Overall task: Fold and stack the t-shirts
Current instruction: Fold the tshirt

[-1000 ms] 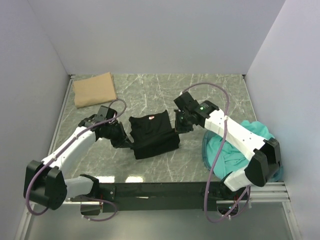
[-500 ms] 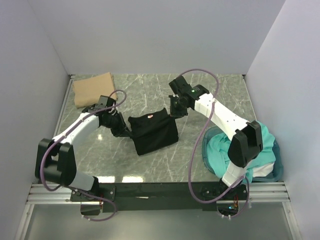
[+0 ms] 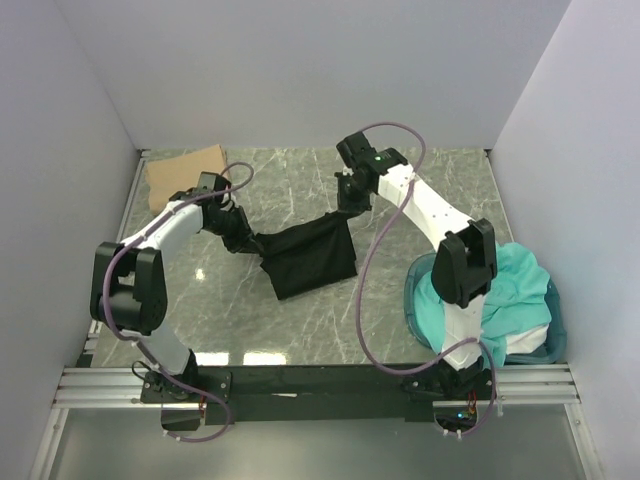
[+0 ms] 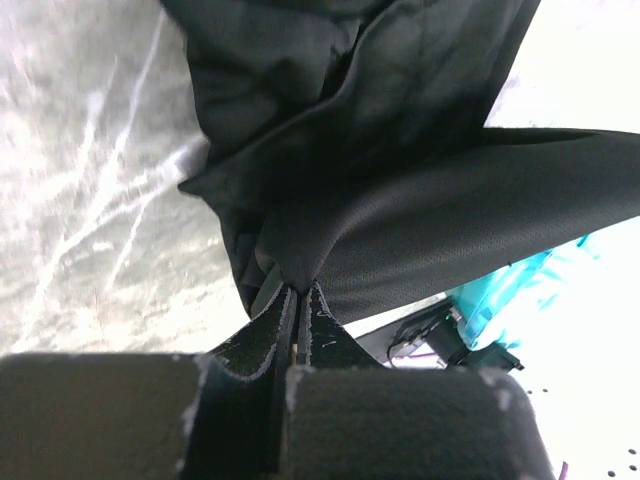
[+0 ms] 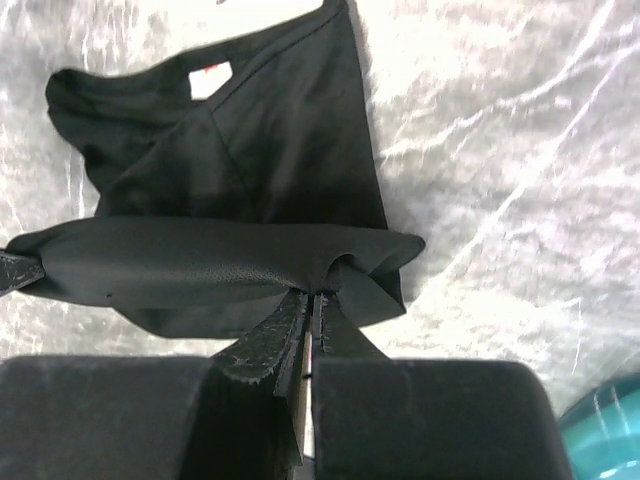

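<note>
The black t-shirt (image 3: 308, 258) hangs stretched between my two grippers over the middle of the marble table, its lower part resting on the surface. My left gripper (image 3: 247, 243) is shut on the shirt's left corner (image 4: 300, 290). My right gripper (image 3: 346, 213) is shut on the right corner (image 5: 318, 290). The black cloth (image 5: 250, 180) shows a red neck label in the right wrist view. A folded tan-brown t-shirt (image 3: 180, 170) lies at the far left corner. Teal t-shirts (image 3: 500, 300) lie heaped in the tub at the right.
The round translucent blue tub (image 3: 412, 310) stands at the near right edge by the right arm's base. Grey walls close in the table at the left, back and right. A black rail (image 3: 320, 385) runs along the near edge.
Both grippers have moved away from me toward the back of the table, pulling the black shirt farther back. The arms have stretched out.
</note>
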You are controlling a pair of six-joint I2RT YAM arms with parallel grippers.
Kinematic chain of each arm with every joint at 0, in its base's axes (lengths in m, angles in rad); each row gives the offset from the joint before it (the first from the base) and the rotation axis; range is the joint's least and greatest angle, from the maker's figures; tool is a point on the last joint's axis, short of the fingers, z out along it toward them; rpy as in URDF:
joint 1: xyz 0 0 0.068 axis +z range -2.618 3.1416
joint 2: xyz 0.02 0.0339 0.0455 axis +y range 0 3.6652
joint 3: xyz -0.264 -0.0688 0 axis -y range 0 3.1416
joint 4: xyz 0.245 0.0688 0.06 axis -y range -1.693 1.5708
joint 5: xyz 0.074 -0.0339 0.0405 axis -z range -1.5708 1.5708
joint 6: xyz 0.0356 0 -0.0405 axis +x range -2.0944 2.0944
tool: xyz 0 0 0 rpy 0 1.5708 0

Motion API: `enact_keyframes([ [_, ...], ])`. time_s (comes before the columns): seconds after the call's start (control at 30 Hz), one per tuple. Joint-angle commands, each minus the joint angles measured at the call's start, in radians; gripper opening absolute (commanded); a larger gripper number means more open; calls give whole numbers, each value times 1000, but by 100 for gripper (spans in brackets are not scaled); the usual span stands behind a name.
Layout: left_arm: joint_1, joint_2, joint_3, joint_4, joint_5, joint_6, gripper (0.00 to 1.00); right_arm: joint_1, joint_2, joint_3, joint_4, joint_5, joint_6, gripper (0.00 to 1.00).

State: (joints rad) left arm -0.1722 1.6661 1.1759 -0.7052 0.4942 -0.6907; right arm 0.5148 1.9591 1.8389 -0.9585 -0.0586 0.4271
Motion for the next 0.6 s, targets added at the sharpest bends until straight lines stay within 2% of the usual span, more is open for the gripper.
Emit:
enact_keyframes([
  [0.0,23,33,62,-11,4,40,0,-32,43,98,-25,17,-47,0],
  [0.5,94,176,152,-4,-16,28,1,-62,256,295,-45,-29,-88,0],
  [0.53,97,190,159,-1,-19,30,2,-62,264,313,-45,-35,-90,0],
  [0.57,100,196,165,1,-20,26,9,-62,271,324,-45,-37,-88,4],
])
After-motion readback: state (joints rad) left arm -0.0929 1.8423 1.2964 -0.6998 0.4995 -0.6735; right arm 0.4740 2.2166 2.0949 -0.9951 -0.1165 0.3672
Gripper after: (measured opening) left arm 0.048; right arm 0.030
